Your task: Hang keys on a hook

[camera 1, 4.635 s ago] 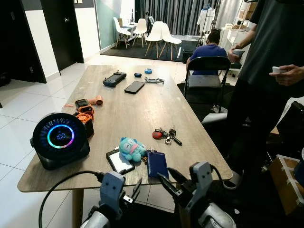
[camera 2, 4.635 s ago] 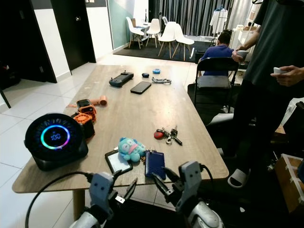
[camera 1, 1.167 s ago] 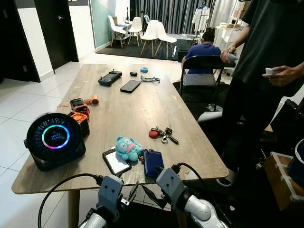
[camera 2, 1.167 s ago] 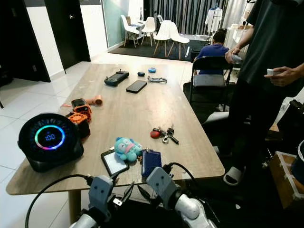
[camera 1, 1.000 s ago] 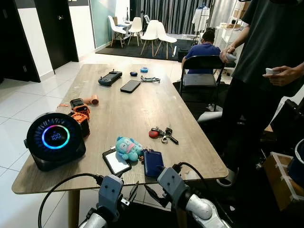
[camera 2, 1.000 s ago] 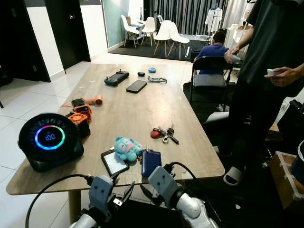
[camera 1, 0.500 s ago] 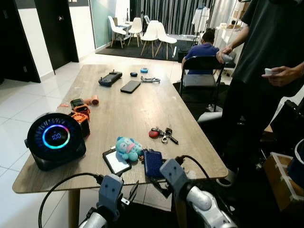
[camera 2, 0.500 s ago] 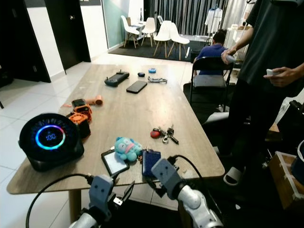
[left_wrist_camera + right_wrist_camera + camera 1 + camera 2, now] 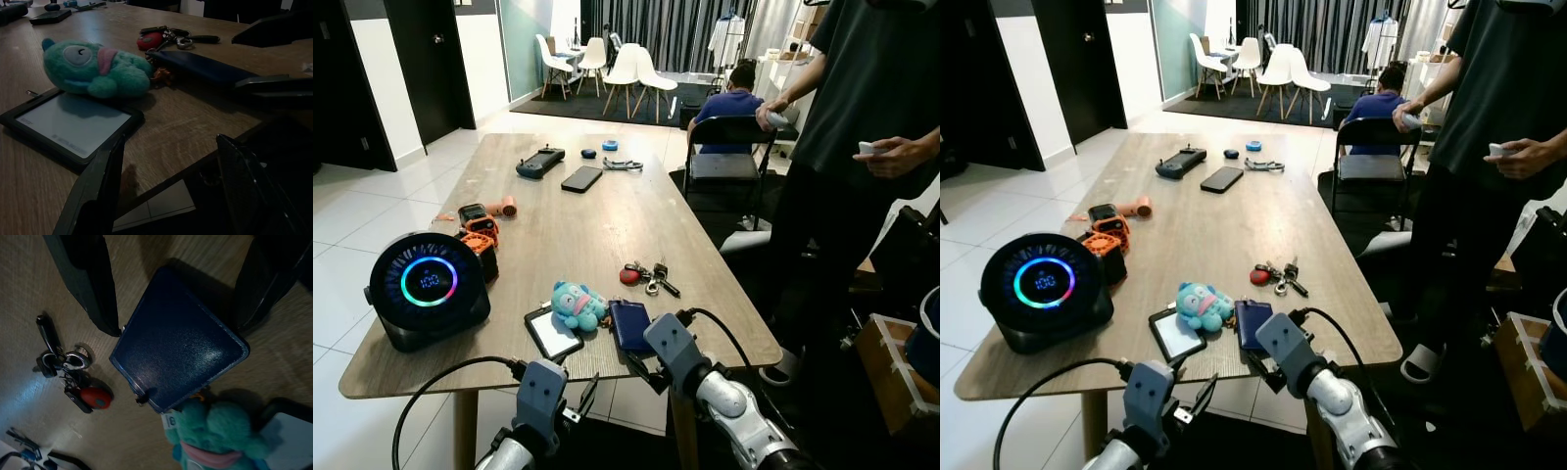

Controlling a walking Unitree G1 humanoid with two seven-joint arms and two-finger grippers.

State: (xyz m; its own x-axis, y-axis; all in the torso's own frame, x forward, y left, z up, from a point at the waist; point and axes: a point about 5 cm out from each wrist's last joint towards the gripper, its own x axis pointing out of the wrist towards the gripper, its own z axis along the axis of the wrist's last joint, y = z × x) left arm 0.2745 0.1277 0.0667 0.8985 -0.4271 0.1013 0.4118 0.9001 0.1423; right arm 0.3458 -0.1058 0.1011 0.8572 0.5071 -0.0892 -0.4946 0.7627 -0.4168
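Note:
The keys, a small bunch with a red round fob, lie on the wooden table right of centre. They also appear in the right wrist view as keys beyond a dark blue wallet. My right gripper reaches over the table's front edge and hangs open around the near end of the wallet, well short of the keys. My left gripper is open just above the front edge, holding nothing.
A teal plush and a black-framed card holder lie left of the wallet. A round black speaker and orange gadgets stand at the left. A person stands right of the table, beside a chair.
My right gripper has come down a little and moved forward to the blue wallet. The left gripper and the keys have stayed put.

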